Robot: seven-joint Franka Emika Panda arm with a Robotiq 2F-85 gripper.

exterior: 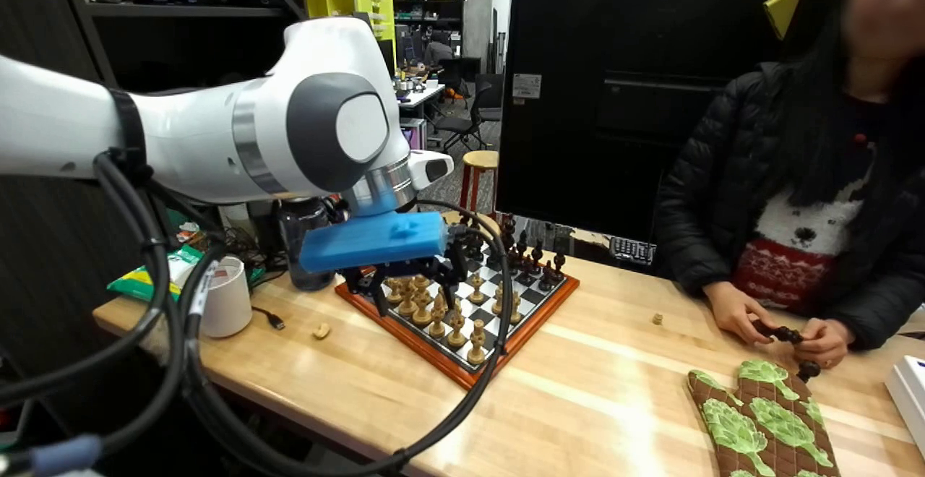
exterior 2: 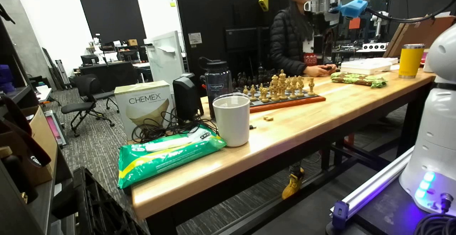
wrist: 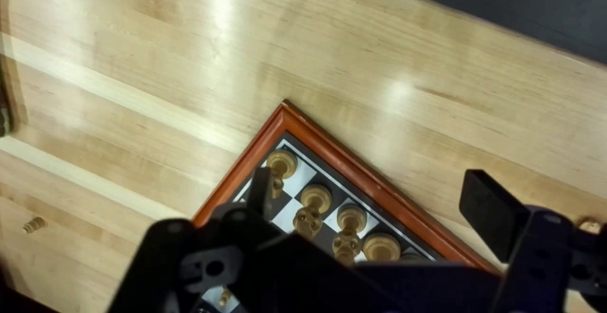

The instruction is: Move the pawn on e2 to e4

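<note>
The pawn on e2 cannot be told apart for certain: light pawns (exterior: 477, 290) stand upright on the board (wrist: 336, 155), between the taller light pieces (exterior: 437, 316) and the dark pieces (exterior: 536, 254), but the squares cannot be counted.

On the table (exterior: 600, 390) the white cup (exterior 2: 231, 126) stands upright, its contents hidden; near it is a lidded bottle (exterior 2: 218, 82), dark and see-through, the fill unclear. The green pack (exterior 2: 171, 153) lies touching the cup or just beside it; I cannot tell which. The box (exterior 2: 144, 103) and the yellow tumbler (exterior 2: 410, 62) hide what they hold.

The gripper (exterior: 415, 308) is high at the light side of the board, its fingers (wrist: 493, 213) spread wide and holding nothing. The pawns are below it, apart from the fingers, beyond the taller row.

The wrist view shows that row from above; the dark pieces show in both exterior views instead. In an exterior view a person's hands (exterior: 825, 341) grasp a dark chessman (exterior: 782, 334) near a mitt (exterior: 773, 419). The box and tumbler appear in an exterior view, outside the wrist view.
</note>
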